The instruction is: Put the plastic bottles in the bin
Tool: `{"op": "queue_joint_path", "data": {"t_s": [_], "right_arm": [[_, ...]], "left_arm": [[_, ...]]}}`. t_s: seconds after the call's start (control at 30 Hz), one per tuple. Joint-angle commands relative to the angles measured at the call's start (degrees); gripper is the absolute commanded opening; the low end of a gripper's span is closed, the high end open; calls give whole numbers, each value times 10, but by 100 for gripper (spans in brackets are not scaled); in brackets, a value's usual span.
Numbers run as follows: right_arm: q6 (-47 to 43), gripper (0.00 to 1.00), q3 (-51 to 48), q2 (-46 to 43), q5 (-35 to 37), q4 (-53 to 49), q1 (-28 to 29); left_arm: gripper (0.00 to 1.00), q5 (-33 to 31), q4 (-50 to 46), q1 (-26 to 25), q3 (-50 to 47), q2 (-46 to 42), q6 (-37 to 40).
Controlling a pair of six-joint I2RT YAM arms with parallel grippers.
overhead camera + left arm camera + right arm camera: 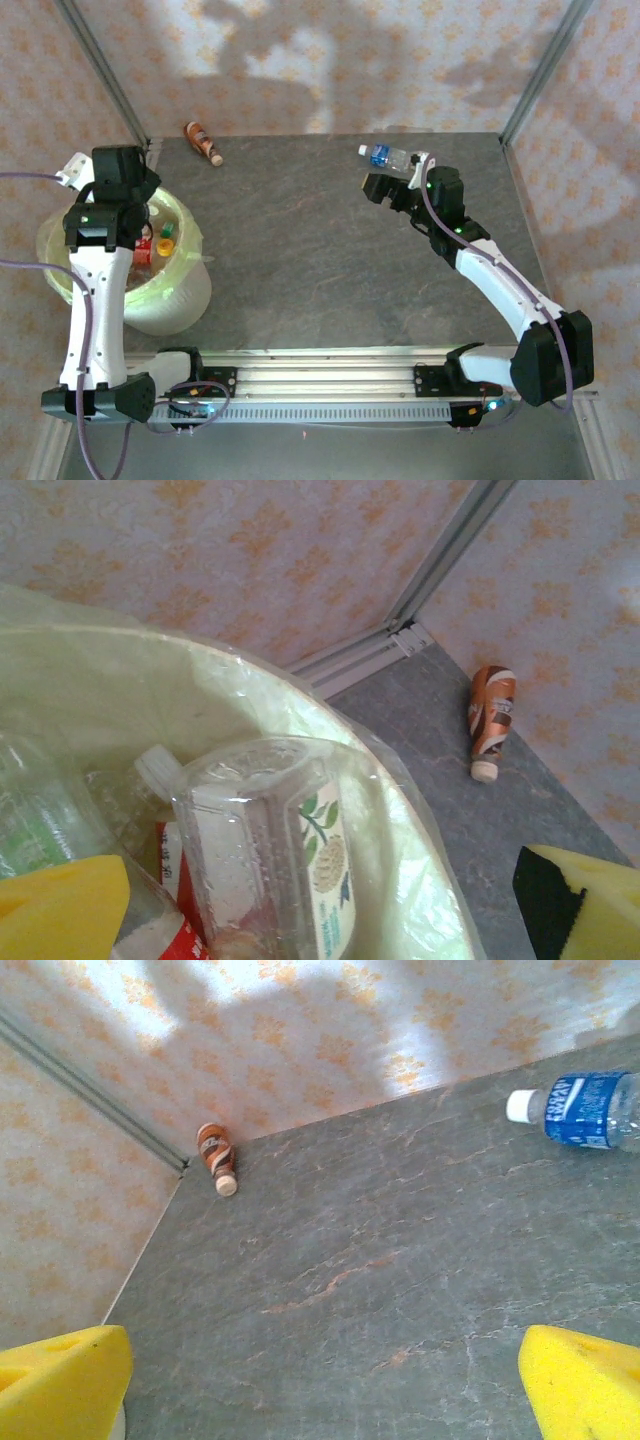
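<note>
Bottle with blue label (585,1108) lies at two o'clock of the nearer right gripper (320,1385), cap pointing nine, fingers wide apart; the left gripper (325,905), also spread, hangs over the bin (120,690).

Left claw (320,910) pads (60,910) yellow, black backing. Between them: pale yellow-green bin (120,690); clear bottle (290,850), white label, green leaf print; another bottle (168,855), label looks red. Ahead of right claw (320,1380): orange-brown swirled bottle (214,1152), white cap; blue-label bottle (590,1110), white cap. Table (350,1290) grey, faint rusty veins. Wall (330,1030) pale, orange floral print.
</note>
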Motion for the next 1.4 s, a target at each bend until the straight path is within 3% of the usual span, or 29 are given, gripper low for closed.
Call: {"op": "queue_joint_path", "data": {"t_s": [0.0, 0.27, 0.47, 0.6, 0.67, 0.73, 0.83, 1.1, 1.37], "right_arm": [[20, 99, -5, -2, 54, 12, -2], [18, 99, 71, 95, 87, -37, -9], [-162, 99, 182, 200, 37, -109, -55], [-223, 100, 301, 299, -6, -197, -112], [-264, 97, 360, 356, -35, -236, -136], [-314, 95, 418, 409, -50, -280, -149], [-388, 95, 508, 479, -62, -335, -164], [-571, 93, 665, 604, -125, -435, -178], [-649, 92, 750, 698, -95, -416, -173]], "left_arm": [[100, 35, 15, 4, 22, -16, 2], [100, 220, 133, 4, -18, -51, 13], [100, 345, 220, 3, -62, -61, 4], [100, 400, 268, -14, -83, -59, -9], [100, 380, 287, -70, -79, -54, 7], [100, 314, 281, -146, -60, -35, 35], [100, 315, 265, -205, -9, 26, 54], [100, 340, 292, -263, 27, 131, 68], [100, 343, 278, -271, 18, 157, 66]]}}
